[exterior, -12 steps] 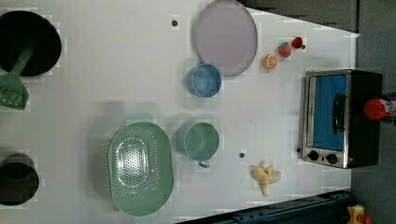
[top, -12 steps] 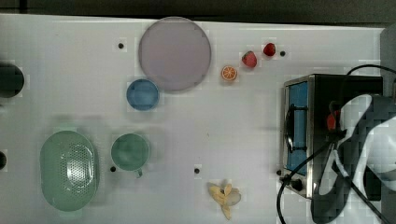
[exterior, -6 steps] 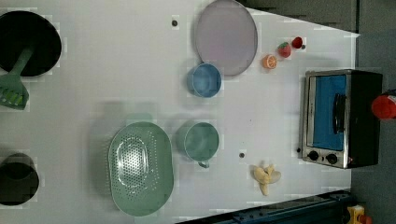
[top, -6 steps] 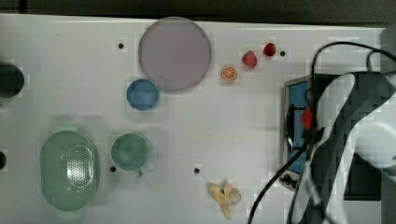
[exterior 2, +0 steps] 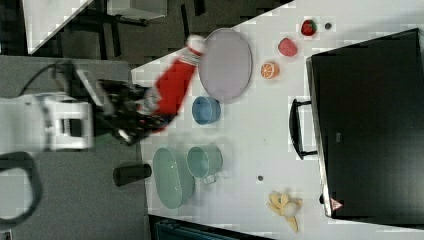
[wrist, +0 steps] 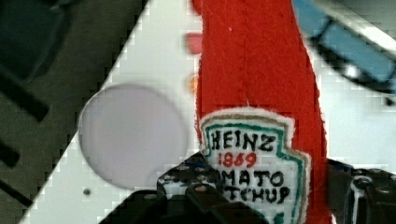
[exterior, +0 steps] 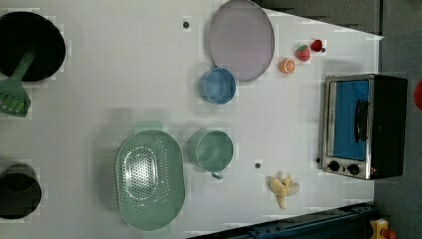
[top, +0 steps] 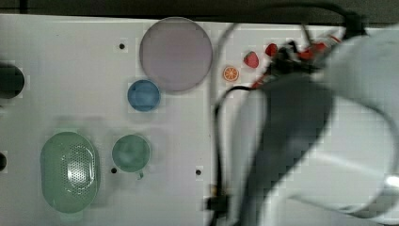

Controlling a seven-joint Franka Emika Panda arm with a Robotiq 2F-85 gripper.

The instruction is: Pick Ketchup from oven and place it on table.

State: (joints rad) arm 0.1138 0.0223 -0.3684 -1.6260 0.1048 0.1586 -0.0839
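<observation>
The gripper [exterior 2: 142,112] is clamped on the Ketchup [exterior 2: 175,82], already off the oven [exterior: 361,127] but not yet set on the table [exterior: 124,74].

Arm [top: 348,141] was white with rounded shells and dark grey joint bands; black cable [top: 217,141] looped alongside. Wrist end [exterior 2: 65,122] white, gripper [exterior 2: 142,112] black with small screws.

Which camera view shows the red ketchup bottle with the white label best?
The right view: the whole red ketchup bottle shows, white cap to base, held by the hand beside the white table. The wrist view shows its label close up, not its cap. The left view shows a red sliver at the edge.
</observation>
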